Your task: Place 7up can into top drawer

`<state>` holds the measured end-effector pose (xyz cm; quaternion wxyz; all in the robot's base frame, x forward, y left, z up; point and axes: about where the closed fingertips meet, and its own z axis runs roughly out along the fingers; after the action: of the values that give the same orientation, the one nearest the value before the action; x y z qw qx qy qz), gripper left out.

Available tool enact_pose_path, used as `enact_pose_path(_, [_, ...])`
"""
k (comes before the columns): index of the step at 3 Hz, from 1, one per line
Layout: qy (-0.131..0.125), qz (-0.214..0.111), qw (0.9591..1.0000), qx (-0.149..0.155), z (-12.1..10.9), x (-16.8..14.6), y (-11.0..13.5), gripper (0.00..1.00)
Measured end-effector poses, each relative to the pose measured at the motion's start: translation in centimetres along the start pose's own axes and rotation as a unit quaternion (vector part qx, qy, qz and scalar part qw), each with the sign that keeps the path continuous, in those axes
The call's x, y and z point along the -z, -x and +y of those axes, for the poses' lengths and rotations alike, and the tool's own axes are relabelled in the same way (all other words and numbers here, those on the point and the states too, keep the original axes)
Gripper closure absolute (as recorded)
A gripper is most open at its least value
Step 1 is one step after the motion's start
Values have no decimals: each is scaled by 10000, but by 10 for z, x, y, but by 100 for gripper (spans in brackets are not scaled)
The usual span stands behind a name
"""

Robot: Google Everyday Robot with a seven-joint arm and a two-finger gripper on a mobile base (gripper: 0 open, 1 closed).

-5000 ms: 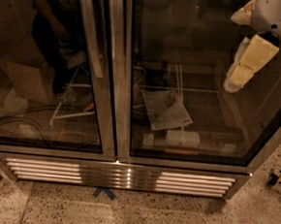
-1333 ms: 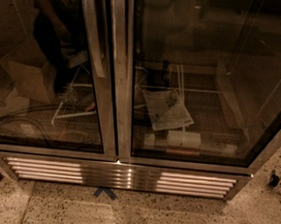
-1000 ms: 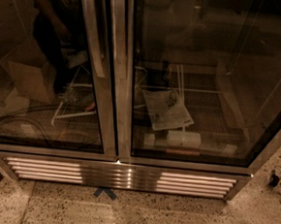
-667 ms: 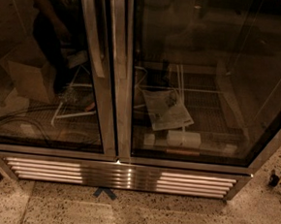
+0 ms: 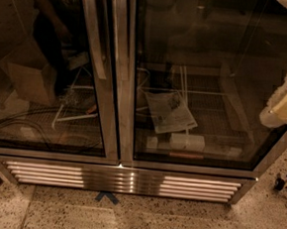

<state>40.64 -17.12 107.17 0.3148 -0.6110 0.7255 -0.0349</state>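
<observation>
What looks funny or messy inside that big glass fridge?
A newspaper sheet lies crooked on the wire rack behind the right door, and dark cables loop behind the left door. Both are odd things to find in a fridge. The gripper sits at the right edge.

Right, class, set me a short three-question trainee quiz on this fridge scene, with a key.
1. True or false: a blue tape mark sits on the floor in front of the cabinet.
2. Where is the gripper? A) at the right edge of the view, beside the right glass door; B) low down, touching the floor; C) behind the left door's glass.
3. What printed item lies on the wire shelf behind the right glass door?

Key: 1 true; 2 A; 3 a newspaper.
</observation>
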Motion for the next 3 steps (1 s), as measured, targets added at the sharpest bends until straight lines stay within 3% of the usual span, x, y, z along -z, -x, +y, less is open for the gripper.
enact_pose_path(2, [-437, -141, 9987, -209, -8, -41, 47, 0])
enact_pose_path(3, [-554, -304, 9974, -348, -21, -61, 54, 0])
